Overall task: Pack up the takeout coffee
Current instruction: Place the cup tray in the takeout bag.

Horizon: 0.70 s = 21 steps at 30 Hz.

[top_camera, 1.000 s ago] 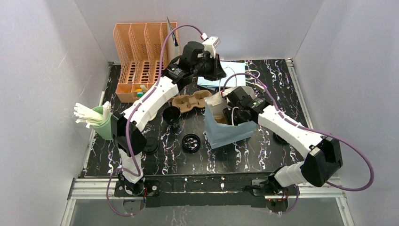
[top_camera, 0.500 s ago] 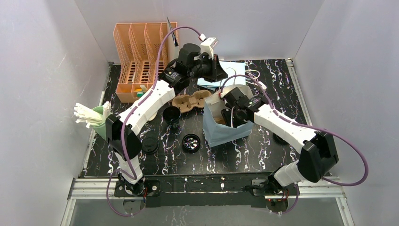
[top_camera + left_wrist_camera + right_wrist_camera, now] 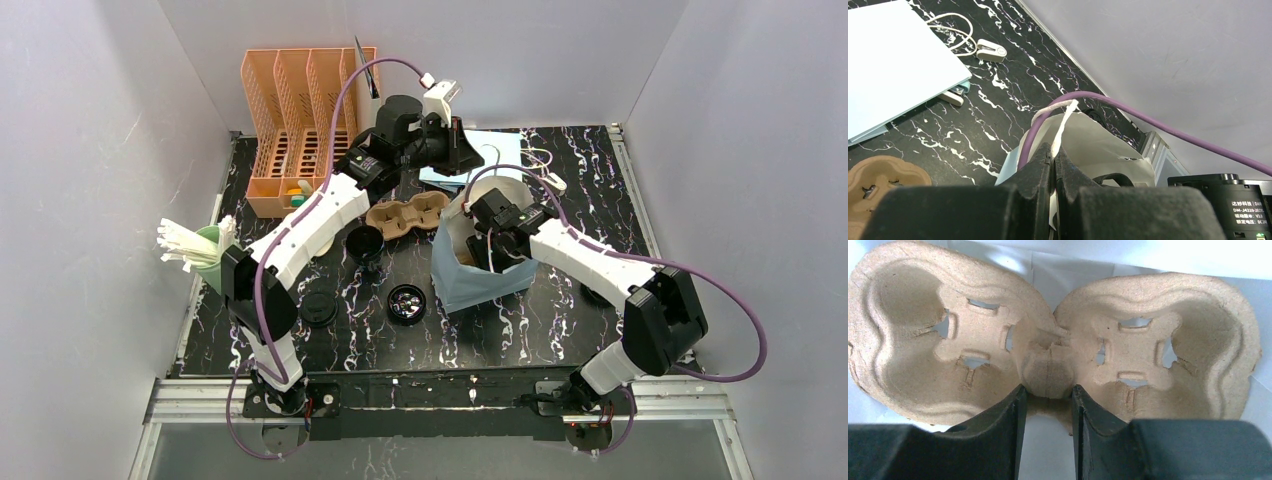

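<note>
the left pincer (image 3: 1053, 161) was pressed together on the white twisted handle (image 3: 1064, 122) of the light-blue bag (image 3: 485, 287), gripping it just above the bag's rim. the bag stood open a little right of the middle of the black marbled table (image 3: 560, 335). a purple cable (image 3: 1158, 127) crossed over its mouth in my left wrist view.

the right pincer (image 3: 1048, 391) was down inside the bag. its jaws were partly spread and pinching the raised centre ridge of a brown pulp carrier (image 3: 908, 370). both of that carrier's cup wells faced the wrist camera, with the bag's white inner wall behind it.

the takeout coffee sat out on the table, left of the bag. a dark cup (image 3: 365, 243) stood just at the near-left end of a second carrier (image 3: 405, 215), which lay between the left arm and the bag. closer to me, a round dark piece (image 3: 407, 303) with glints on top lay near the bag's near-left corner; i could not tell whether it was a cup or a lid. a black lid (image 3: 318, 308) lay further left, beside the left arm's elbow.

a flat light-blue sheet (image 3: 492, 150) lay at the far edge behind the bag. an orange rack (image 3: 295, 110) stood in the far-left corner, and a green cup (image 3: 215, 270) of white sticks at the left edge.
</note>
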Available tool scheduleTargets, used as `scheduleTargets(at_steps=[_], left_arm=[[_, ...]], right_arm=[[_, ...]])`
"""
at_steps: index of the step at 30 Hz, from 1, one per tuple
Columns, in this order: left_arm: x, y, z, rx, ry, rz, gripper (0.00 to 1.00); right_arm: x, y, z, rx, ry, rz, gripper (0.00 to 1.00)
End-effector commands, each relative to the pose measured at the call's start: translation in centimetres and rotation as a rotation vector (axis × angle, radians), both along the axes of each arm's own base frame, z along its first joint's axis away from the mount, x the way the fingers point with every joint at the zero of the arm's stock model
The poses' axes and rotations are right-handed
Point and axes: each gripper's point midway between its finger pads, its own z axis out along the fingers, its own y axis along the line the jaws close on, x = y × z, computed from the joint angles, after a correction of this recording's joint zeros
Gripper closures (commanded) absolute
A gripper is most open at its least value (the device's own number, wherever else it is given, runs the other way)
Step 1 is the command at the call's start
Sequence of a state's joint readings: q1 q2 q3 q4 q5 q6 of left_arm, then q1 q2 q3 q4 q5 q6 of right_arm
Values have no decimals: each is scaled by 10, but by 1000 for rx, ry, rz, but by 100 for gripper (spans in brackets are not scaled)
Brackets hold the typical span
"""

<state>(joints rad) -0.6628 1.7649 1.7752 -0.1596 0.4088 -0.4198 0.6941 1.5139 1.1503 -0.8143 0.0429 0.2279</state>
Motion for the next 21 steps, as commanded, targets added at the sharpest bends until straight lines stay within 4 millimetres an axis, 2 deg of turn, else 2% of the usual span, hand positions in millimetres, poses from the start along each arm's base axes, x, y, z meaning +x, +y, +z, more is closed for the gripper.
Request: scheduleTargets(at_steps=[1, 11, 21], left_arm=[[-21, 12, 70, -107, -142, -16, 100], [-25, 17, 81, -116, -165, -17, 100], [-27, 17, 76, -111, -154, -19, 100]], right_arm=[[-24, -5, -19, -40, 130, 10, 91], [-36, -6, -40, -74, 227, -2, 91], [-36, -8, -58, -115, 258, -25, 90]])
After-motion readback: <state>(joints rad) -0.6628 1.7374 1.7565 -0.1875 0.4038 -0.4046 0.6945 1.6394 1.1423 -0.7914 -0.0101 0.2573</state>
